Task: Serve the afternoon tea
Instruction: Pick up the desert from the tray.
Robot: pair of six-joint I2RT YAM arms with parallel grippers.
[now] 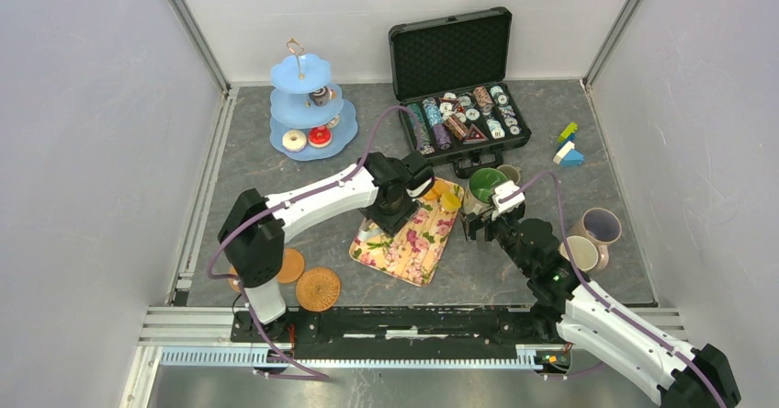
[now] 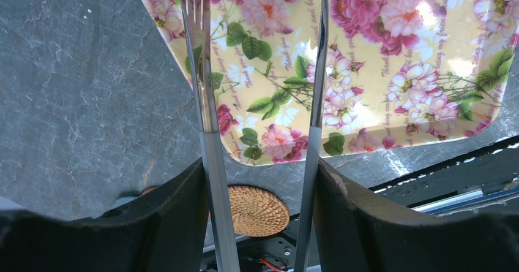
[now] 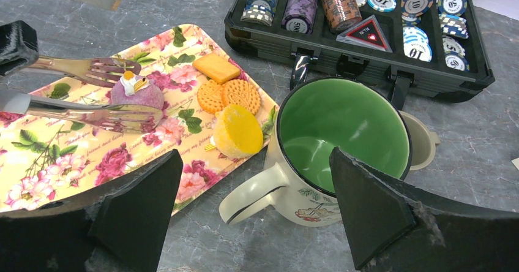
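Observation:
My left gripper (image 2: 260, 180) is shut on a pair of metal tongs (image 2: 208, 100) and hovers over the floral tray (image 1: 409, 243). In the right wrist view the tongs' forked tips sit either side of a purple swirl cake (image 3: 136, 91) on the tray. Also on the tray are two round orange biscuits (image 3: 235, 94), a rectangular biscuit (image 3: 215, 68) and a yellow cake (image 3: 238, 131). My right gripper (image 3: 254, 217) is open just short of the green-lined mug (image 3: 343, 131), whose handle points toward it.
An open black case of poker chips (image 1: 459, 86) lies behind the tray. A blue tiered stand (image 1: 310, 114) with donuts stands at the back left. Two woven coasters (image 1: 318, 289) lie near the left base. A lilac mug (image 1: 597, 226) and building blocks (image 1: 568, 146) are on the right.

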